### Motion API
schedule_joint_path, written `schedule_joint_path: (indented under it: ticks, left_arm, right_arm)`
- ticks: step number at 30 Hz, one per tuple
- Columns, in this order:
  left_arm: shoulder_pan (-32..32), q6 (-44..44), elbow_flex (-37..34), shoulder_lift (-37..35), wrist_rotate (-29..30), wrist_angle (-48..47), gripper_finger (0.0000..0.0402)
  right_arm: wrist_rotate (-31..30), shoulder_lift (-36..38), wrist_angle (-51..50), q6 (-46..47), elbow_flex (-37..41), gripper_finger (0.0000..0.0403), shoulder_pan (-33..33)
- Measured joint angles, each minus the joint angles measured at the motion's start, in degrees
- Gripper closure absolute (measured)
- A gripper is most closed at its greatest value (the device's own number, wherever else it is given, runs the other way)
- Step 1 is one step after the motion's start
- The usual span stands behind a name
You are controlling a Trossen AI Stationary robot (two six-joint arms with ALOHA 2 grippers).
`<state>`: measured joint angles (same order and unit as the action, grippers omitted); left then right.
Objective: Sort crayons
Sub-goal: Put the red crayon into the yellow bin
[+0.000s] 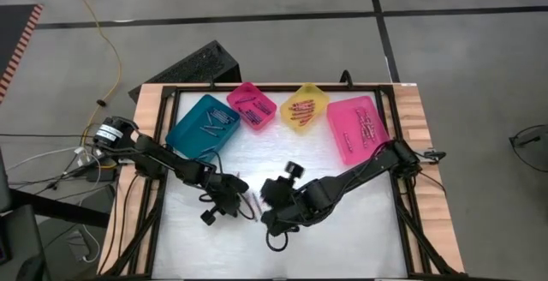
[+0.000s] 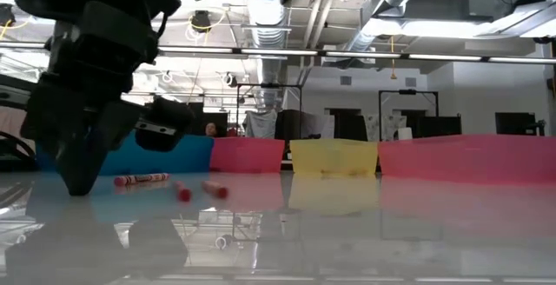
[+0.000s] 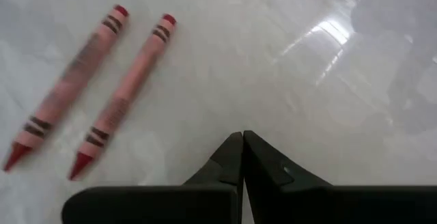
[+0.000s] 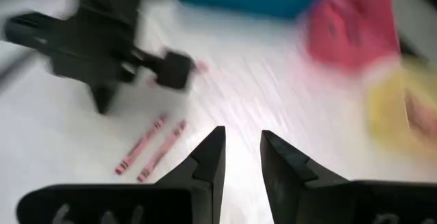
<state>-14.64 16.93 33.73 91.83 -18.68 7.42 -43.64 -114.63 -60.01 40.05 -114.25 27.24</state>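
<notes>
Crayons: three red crayons [image 3: 89, 91] lie loose on the white table [image 1: 342, 238], two of them side by side and parallel, in the gap between both grippers, the third by the left gripper. Left gripper [image 3: 243, 142] is shut, empty, tips just beside the pair; their long axes run roughly along its pointing direction, off to one side. Right gripper [image 4: 242, 149] is parted, holding nothing, a bit farther off. Left looks nearer. Teal bin [image 1: 204, 127], small pink bin [image 1: 253, 106], yellow bin [image 1: 304, 107] and large pink bin [image 1: 360, 127] already hold crayons.
</notes>
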Motion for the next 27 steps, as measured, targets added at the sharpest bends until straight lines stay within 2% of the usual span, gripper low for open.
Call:
schedule_joint_path:
  ticks: [5,9,16,21,27]
  left_arm:
    - [1.2,-2.8,1.7,-0.6,-1.7,-1.6,0.0401]
    - [1.6,-5.9,4.5,-4.8,-1.7,-5.8,0.0401]
    - [1.6,-11.0,9.5,-19.2,0.7,-19.7,0.0401]
    - [0.7,-20.1,10.2,-32.2,1.7,-24.0,0.0401]
    - [-2.3,-24.1,10.2,-45.8,4.5,-26.3,0.0394]
  right_arm:
    - [0.1,0.0,-11.7,19.0,4.2,0.0301,0.0]
    - [2.1,-0.1,-12.3,25.9,8.8,0.0301,-0.1]
    - [2.8,-0.1,-3.5,24.5,15.8,0.0301,-0.4]
    - [3.7,-0.1,3.7,19.7,20.2,0.0297,-1.6]
    - [8.8,0.0,6.5,17.6,24.9,0.0254,-4.9]
